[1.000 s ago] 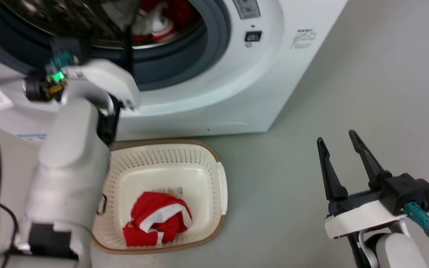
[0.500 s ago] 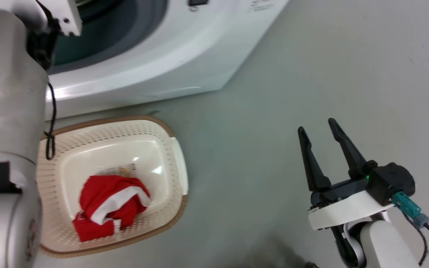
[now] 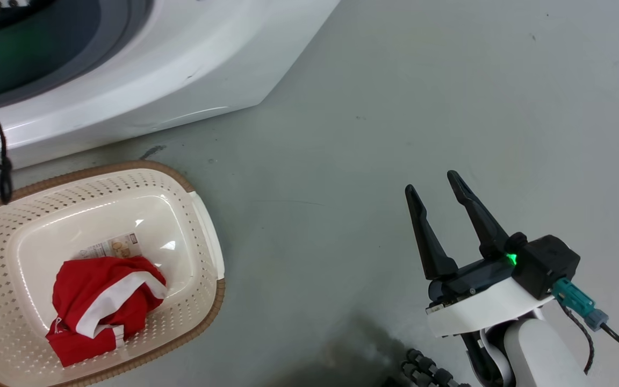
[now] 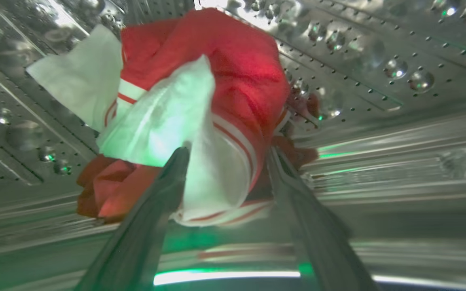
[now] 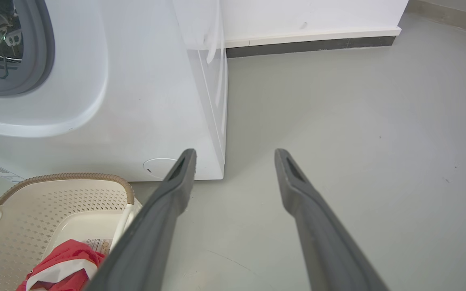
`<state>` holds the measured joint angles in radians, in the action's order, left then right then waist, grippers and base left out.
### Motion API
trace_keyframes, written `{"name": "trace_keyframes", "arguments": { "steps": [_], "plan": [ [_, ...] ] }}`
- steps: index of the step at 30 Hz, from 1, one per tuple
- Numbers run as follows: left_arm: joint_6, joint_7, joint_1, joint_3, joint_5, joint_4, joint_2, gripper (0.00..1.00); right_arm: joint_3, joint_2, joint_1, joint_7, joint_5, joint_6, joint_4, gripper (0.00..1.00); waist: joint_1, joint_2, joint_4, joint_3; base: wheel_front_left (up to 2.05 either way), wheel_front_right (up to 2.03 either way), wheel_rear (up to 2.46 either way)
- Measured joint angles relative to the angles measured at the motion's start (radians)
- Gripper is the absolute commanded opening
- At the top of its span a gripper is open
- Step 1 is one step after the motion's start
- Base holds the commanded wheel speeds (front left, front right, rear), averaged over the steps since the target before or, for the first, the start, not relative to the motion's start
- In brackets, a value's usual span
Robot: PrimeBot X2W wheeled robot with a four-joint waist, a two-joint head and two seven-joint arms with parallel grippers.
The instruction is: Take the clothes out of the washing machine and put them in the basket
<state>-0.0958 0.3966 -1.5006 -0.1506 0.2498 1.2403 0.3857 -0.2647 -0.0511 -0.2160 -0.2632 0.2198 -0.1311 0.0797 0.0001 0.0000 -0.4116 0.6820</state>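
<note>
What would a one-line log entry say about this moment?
left fingers: open, either side of garment in drum | right fingers: open, above floor | basket: holds one red piece

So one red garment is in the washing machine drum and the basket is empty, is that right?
Not quite. The basket is not empty: the head view shows a red garment with white trim lying in it. The other red garment is in the drum, as you said.
</note>
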Motion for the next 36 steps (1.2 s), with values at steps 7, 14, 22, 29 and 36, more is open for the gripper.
{"name": "trace_keyframes", "arguments": {
  "steps": [7, 14, 22, 29, 36],
  "plan": [
    [0.002, 0.076, -0.015, -0.001, 0.018, 0.011, 0.011, 0.0, -0.006, 0.0, 0.0, 0.0, 0.007, 0.0, -0.006, 1.0, 0.0, 0.0, -0.005, 0.008, 0.0, 0.0, 0.0],
    [0.033, -0.056, -0.001, -0.016, 0.01, -0.048, 0.012, 0.0, 0.001, 0.0, -0.002, 0.0, 0.008, 0.0, -0.006, 1.0, 0.0, 0.0, 0.009, -0.003, 0.0, 0.0, 0.0],
    [0.039, -0.383, 0.126, -0.061, -0.028, -0.135, 0.005, 0.0, 0.028, 0.0, -0.006, 0.0, -0.007, 0.0, 0.002, 1.0, -0.0001, 0.0, 0.039, -0.067, 0.0, 0.0, 0.0],
    [0.042, -0.556, 0.248, -0.052, -0.001, -0.128, -0.024, 0.0, 0.049, 0.0, -0.001, 0.0, -0.019, 0.0, 0.01, 1.0, -0.0001, 0.0, 0.071, -0.146, 0.0, 0.0, 0.0],
    [0.029, -0.644, 0.394, -0.012, 0.063, -0.142, -0.071, 0.0, 0.05, 0.001, 0.03, 0.0, -0.054, 0.0, 0.03, 1.0, -0.0001, 0.0, 0.108, -0.243, 0.0, 0.0, 0.0]
  ]
}}
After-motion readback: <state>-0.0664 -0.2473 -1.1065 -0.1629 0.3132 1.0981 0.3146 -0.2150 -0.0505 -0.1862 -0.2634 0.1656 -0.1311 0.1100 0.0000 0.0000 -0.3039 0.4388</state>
